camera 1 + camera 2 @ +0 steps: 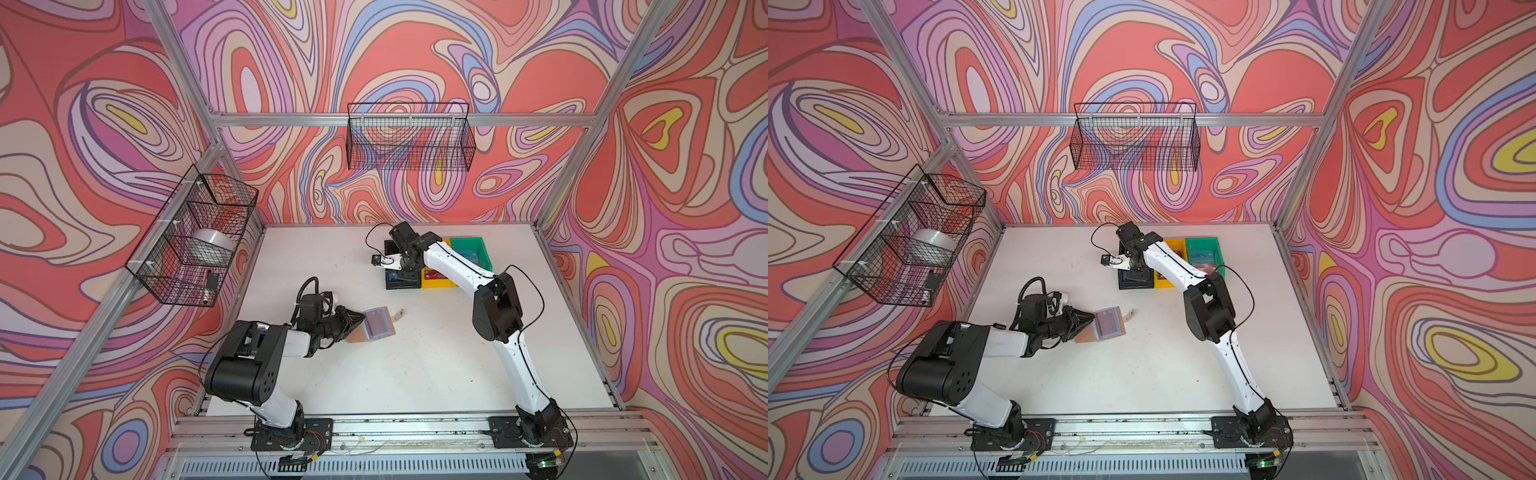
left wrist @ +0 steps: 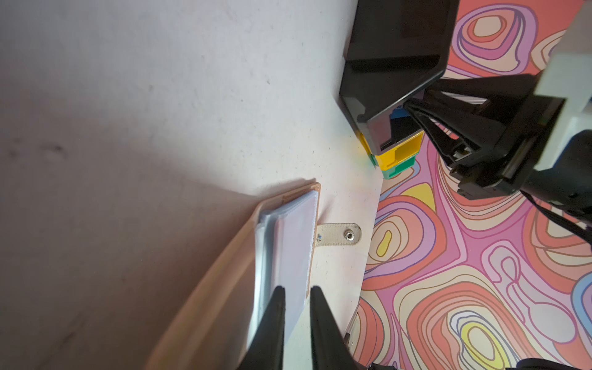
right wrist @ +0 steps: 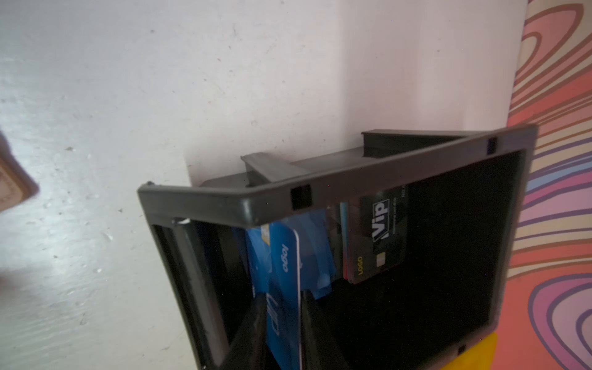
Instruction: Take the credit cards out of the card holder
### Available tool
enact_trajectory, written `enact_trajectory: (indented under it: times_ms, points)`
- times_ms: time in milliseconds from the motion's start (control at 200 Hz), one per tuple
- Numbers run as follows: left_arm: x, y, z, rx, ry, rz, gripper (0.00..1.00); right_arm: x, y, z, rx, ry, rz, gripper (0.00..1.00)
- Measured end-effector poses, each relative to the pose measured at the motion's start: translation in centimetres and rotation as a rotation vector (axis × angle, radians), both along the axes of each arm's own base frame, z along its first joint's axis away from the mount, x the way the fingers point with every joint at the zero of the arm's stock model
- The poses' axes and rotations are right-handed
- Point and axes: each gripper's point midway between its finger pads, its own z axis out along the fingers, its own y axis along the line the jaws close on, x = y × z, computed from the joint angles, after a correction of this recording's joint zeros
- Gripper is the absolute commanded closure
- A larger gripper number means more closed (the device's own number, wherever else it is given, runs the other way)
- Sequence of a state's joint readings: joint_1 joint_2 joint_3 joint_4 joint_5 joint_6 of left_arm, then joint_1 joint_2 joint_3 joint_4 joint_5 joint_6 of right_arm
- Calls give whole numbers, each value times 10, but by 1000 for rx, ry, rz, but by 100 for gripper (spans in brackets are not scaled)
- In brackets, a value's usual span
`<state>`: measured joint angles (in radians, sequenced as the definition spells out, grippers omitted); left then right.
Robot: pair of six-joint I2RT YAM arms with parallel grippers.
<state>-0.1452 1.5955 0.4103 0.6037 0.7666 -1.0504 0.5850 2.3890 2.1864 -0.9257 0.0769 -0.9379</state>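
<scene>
My left hand (image 2: 298,290), at the lower centre of its wrist view, is parted a little at the card holder's (image 2: 230,250) slick, floppy sleeves. The maroon credit card (image 1: 377,326) inside looks light and stiff, so I would pinch it by a short edge. My right hand (image 3: 284,293) stands parted around a blue card (image 3: 282,253); I cannot tell whether it is gripping.

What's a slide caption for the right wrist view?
Over the black bin, the right gripper straddles a blue card, jaws apart.

At the back of the white counter (image 1: 415,365) a black bin (image 1: 402,286), a yellow bin (image 1: 437,284) and a green bin (image 1: 468,242) stand side by side. A wire basket (image 1: 409,137) hangs on the back wall, and a side basket (image 1: 183,249) holds a silvery roll (image 1: 214,243).
</scene>
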Motion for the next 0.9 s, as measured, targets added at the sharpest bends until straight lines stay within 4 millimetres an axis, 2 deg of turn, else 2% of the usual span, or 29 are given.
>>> enact_trajectory:
  times_ms: [260, 456, 566, 791, 851, 901]
  points:
    - [0, 0, -1, 1, 2, 0, 81, 29, 3, 1, 16, -133, -60, 71]
    - [-1, 0, 2, 6, -6, -3, 82, 30, 3, -4, 62, -138, -121, 72]
    - [-2, 2, 9, 20, -25, -6, 82, 12, 10, 15, 196, -83, -180, 74]
    - [-12, 8, 23, 80, -55, -8, 82, -59, 43, 100, 668, 164, -267, 74]
    - [-14, 10, 24, 94, -53, -4, 81, -74, 51, 108, 753, 249, -292, 75]
    - [-16, 12, 23, 105, -51, 0, 81, -86, 59, 105, 813, 343, -322, 79]
